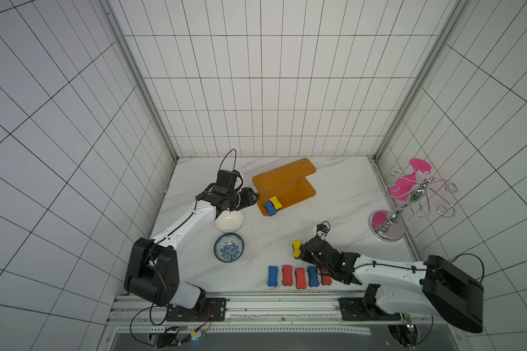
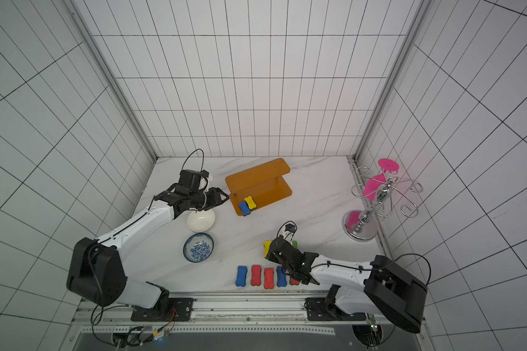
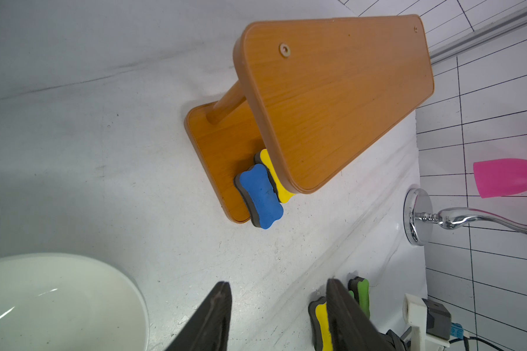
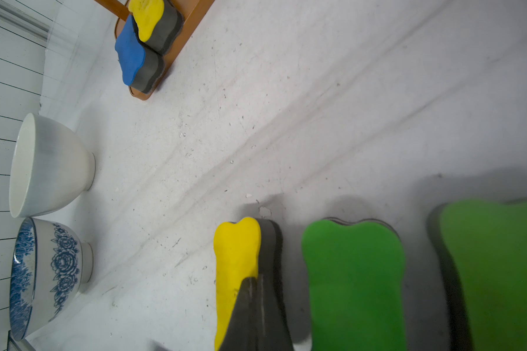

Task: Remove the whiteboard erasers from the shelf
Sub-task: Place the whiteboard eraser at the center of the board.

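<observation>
The orange two-tier shelf (image 1: 286,179) stands at the back of the table. A blue eraser (image 1: 269,208) and a yellow eraser (image 1: 275,202) lie side by side on its lower board, at the front left corner; the blue eraser (image 3: 260,196) overhangs the edge. My left gripper (image 1: 257,197) hovers open just left of that corner, with nothing between its fingers (image 3: 215,316). My right gripper (image 1: 299,256) is shut, its tips (image 4: 253,291) resting over a second yellow eraser (image 4: 236,258) on the table. Two green erasers (image 4: 353,282) lie beside it. Several blue and red erasers (image 1: 287,275) form a row near the front edge.
A white bowl (image 1: 229,220) sits under my left wrist, and a blue-patterned bowl (image 1: 228,247) is just in front of it. A chrome wire rack with pink pieces (image 1: 408,197) stands at the right edge. Tiled walls enclose the table on three sides.
</observation>
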Tool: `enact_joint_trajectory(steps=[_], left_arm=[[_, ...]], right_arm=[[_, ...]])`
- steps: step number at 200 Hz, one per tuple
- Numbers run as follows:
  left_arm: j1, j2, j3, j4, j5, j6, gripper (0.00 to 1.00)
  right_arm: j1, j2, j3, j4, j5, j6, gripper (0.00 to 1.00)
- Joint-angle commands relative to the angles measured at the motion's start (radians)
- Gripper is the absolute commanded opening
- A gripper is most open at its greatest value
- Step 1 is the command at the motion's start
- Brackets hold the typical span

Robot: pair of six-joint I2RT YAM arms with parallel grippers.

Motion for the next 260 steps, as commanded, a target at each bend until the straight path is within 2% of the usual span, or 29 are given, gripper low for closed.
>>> enact_joint_trajectory(steps=[1, 153, 189, 218, 235, 260], left_arm=[[-0.002, -0.02, -0.011, 0.027, 0.011, 0.001, 0.53], [-0.002, -0.016, -0.011, 0.039, 0.014, -0.007, 0.54], [-0.002, -0.015, -0.003, 0.042, 0.007, -0.014, 0.54], [-0.001, -0.005, 0.018, 0.043, 0.0, -0.019, 0.54], [0.001, 0.009, 0.041, 0.045, -0.011, -0.022, 0.54], [0.002, 0.05, 0.079, 0.053, -0.035, -0.03, 0.59]], right_arm=[[0.009, 0.017, 0.012, -0.071, 0.008, 0.012, 0.06], [0.014, -0.048, 0.029, -0.127, 0.018, -0.019, 0.22], [0.013, -0.137, 0.061, -0.174, 0.02, -0.069, 0.22], [0.009, -0.167, 0.086, -0.14, 0.011, -0.153, 0.23], [-0.041, -0.148, 0.091, -0.063, -0.048, -0.232, 0.24], [-0.214, -0.051, 0.122, 0.119, -0.295, -0.314, 0.24]])
